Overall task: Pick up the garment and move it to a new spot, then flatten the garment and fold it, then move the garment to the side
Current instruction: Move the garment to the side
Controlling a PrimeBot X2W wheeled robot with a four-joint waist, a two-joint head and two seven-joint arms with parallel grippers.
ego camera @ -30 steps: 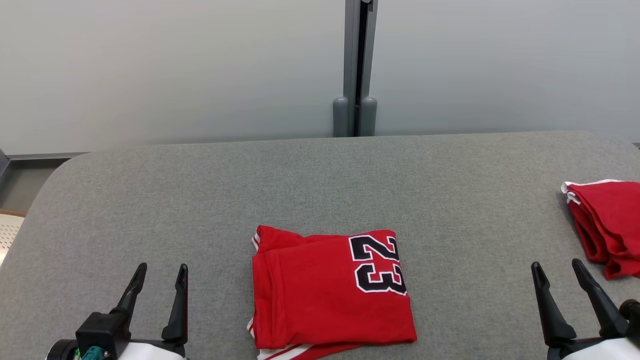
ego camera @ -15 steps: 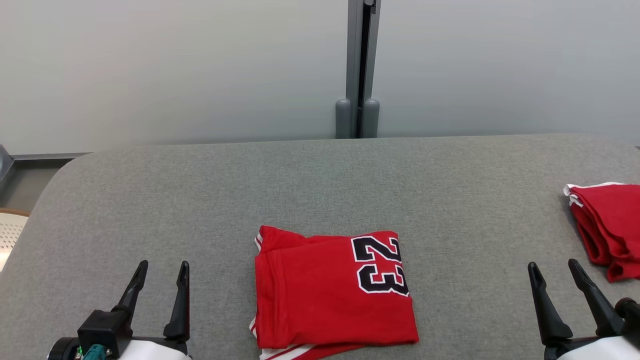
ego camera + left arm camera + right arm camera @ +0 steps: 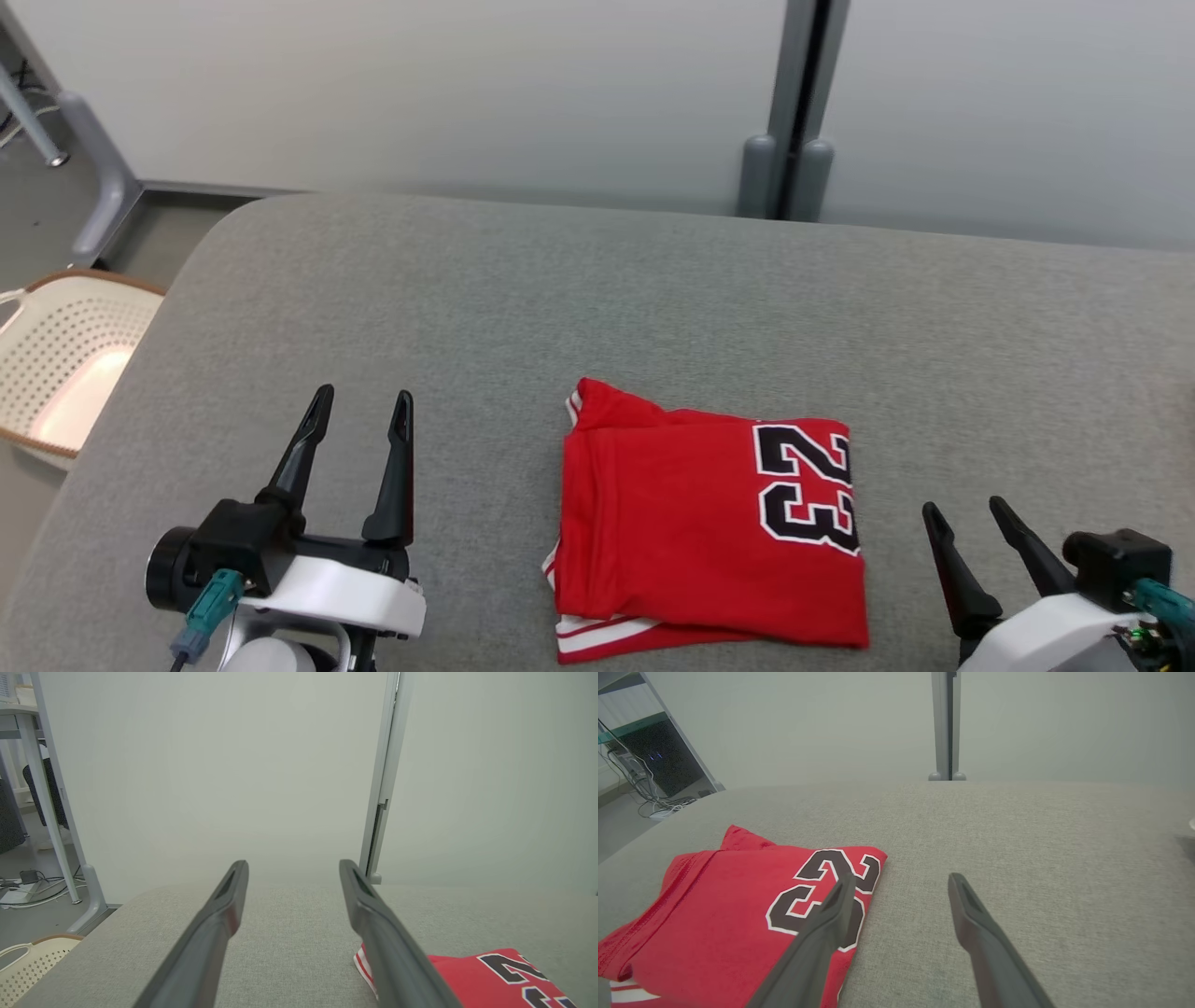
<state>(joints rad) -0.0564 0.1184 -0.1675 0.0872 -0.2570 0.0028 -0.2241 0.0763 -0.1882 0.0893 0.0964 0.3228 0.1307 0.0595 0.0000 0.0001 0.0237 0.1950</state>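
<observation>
Everything in the head view has slid toward the right of the frame together, so the camera has turned, not the things; the garment keeps its place on the table and both tools hang as open as before.

At the far left edge a white basket [image 3: 65,345] sits below the rounded corner of the grey table [image 3: 560,280]; the left tool [image 3: 364,397] stands at lower left with its fingers spread and nothing between them, well apart from the cloth; the garment [image 3: 691,523], red with a black number, lies folded in a neat block at lower centre, a white-striped hem poking out along its near edge; the right tool [image 3: 963,509] at lower right is likewise released and empty, just beside the numbered end.

Judged from this, folding looks done and the shift to the side remains. The main risk is the stack opening; pinching only the top layer would peel it back, and lifting from one end alone would let the other end droop and unfold. Dragging across the fuzzy table could bunch the lower layers. Carried too far toward the left corner, it might slip off toward the basket.
</observation>
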